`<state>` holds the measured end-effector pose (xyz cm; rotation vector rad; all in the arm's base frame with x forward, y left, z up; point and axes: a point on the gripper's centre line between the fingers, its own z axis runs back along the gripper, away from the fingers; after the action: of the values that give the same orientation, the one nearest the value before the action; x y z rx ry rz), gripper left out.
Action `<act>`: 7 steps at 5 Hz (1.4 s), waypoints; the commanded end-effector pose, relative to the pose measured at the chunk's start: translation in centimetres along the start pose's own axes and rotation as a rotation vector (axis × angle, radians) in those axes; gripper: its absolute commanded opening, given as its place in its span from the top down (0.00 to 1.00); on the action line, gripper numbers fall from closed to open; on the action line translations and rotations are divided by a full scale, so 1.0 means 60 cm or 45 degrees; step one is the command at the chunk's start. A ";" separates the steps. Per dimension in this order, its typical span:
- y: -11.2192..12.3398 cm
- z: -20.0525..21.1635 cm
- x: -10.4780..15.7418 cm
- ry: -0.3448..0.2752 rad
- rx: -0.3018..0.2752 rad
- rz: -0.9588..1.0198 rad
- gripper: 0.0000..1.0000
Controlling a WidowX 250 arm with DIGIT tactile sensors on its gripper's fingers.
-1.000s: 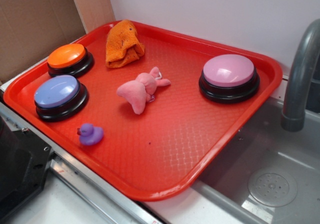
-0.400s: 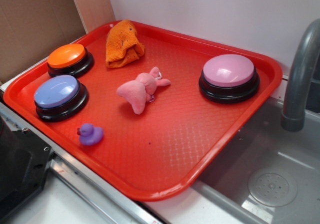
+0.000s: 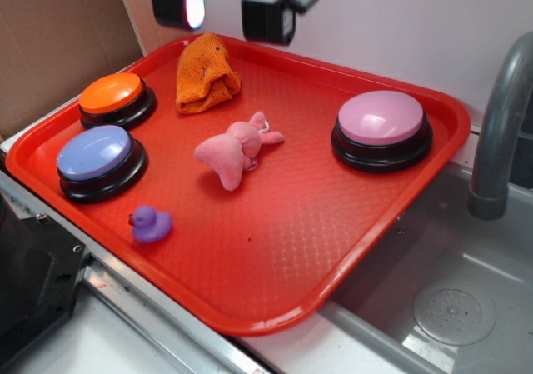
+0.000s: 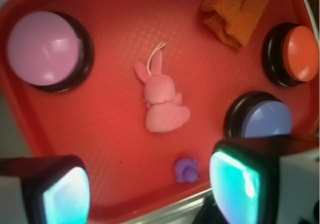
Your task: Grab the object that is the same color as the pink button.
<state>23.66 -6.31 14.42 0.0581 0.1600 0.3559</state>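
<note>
Exterior view is showing the tool [image 3: 225, 9] hanging high over the back of the red tray [image 3: 275, 307], jaws spread wide and holding nothing. The pink plush [image 3: 236, 149] is lying mid-tray, left of the pink button [image 3: 381, 117], untouched. So basically everything's left: descend, pinch, lift. I'm not seeing any readable labels or brands.

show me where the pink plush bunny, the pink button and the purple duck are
pink plush bunny [image 3: 236, 152], exterior view, middle of its body.
pink button [image 3: 381, 117], exterior view, centre of its dome top.
purple duck [image 4: 187, 169], wrist view, middle of its body.
</note>
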 end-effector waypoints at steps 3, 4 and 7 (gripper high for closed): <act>0.078 -0.163 0.073 0.196 0.076 -0.105 0.00; 0.066 -0.192 0.068 0.216 0.023 -0.234 0.00; 0.046 -0.146 0.050 0.146 -0.122 -0.319 0.00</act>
<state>23.21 -3.68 6.05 -0.0711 0.2878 0.1215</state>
